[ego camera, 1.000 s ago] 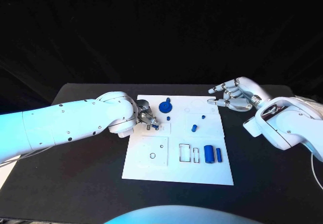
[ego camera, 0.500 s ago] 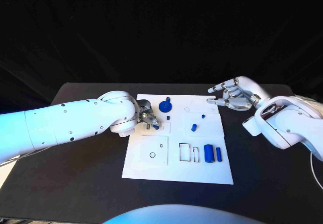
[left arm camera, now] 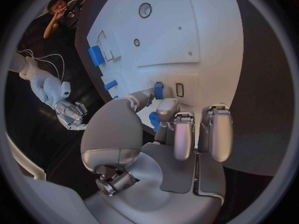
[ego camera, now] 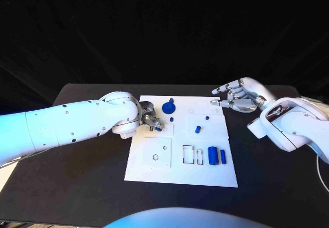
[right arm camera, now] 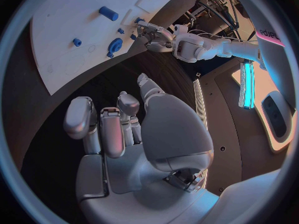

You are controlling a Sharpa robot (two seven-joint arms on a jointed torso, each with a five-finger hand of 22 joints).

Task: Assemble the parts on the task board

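White task board [ego camera: 179,161], blue parts [ego camera: 213,156], seemingly black table [ego camera: 82,190].

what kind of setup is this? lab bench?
Probably a robot test cell or lab: a black table against black backdrop, a white task board with outlined slots and small blue parts, and two robot arms working over it, the left hand holding a part.

Black table [ego camera: 75,190] (dark backdrop [ego camera: 164,38])

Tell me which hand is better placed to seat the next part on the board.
Left, probably. The left hand already pinches a small blue part over the task board; the right hand hovers off its far corner, holding nothing.
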